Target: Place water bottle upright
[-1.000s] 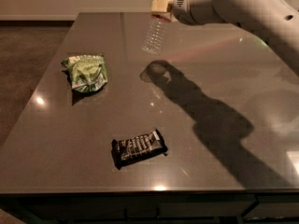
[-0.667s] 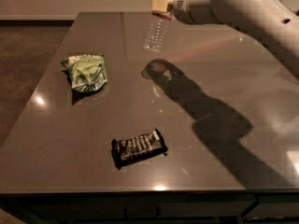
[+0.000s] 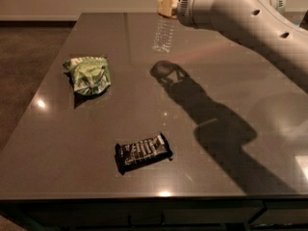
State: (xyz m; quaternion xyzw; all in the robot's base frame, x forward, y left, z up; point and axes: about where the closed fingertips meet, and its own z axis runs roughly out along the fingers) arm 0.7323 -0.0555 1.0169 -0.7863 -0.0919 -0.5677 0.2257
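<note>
The water bottle [image 3: 164, 29] is a clear ribbed plastic bottle hanging nearly upright above the far middle of the dark table [image 3: 57, 143]. Its base is lowest and its top runs out of the upper edge of the view, so the cap is hidden. My gripper [image 3: 166, 6], with tan fingers at the end of the white arm [image 3: 240, 13], is shut on the bottle's upper part. The bottle is off the table; its shadow [image 3: 166, 71] lies on the surface below and in front of it.
A crumpled green snack bag [image 3: 88, 75] lies at the left of the table. A dark wrapped candy bar [image 3: 143, 152] lies near the front edge. The arm's shadow [image 3: 216, 129] runs across the right half. Floor lies beyond the table's left edge.
The gripper has lifted the bottle slightly up and to the right, and the bottle has swung from tilted to nearly upright. The bag and the bar have not moved.
</note>
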